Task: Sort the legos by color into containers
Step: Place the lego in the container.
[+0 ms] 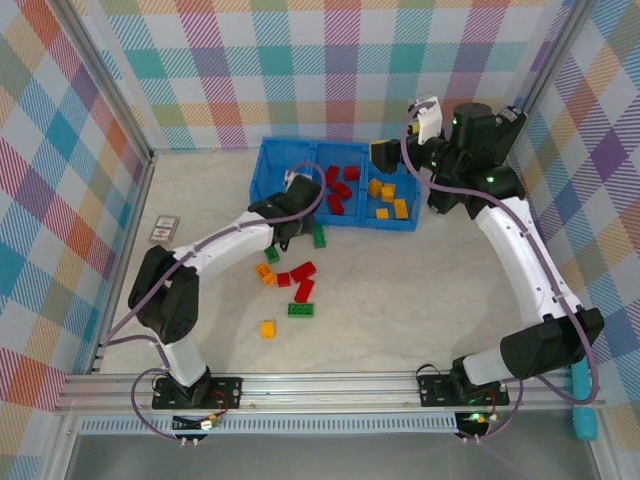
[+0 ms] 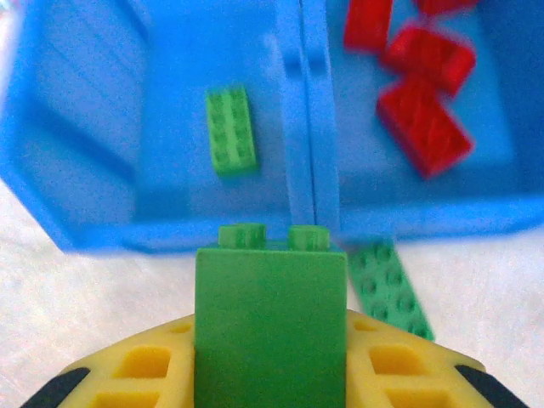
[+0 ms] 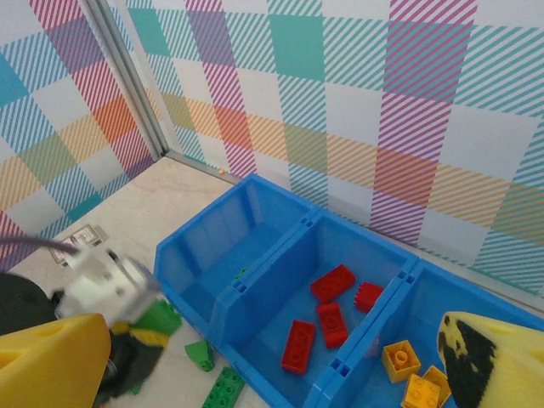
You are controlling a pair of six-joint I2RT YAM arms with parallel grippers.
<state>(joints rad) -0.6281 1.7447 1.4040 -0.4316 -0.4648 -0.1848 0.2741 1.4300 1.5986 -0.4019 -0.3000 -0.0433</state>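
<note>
Top view: left gripper (image 1: 292, 222) sits at the near wall of the blue bin (image 1: 280, 160), right gripper (image 1: 388, 152) probably above the yellow-orange compartment (image 1: 398, 224). Left wrist: jaws clamped on a green lego (image 2: 270, 323). Right wrist: jaws spread wide, nothing held

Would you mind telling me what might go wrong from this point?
The left gripper holds a green brick lined up close to the divider, so it may drop among the red bricks. Moving forward low, it could also hit the bin wall or nudge the loose green brick beside it.
</note>
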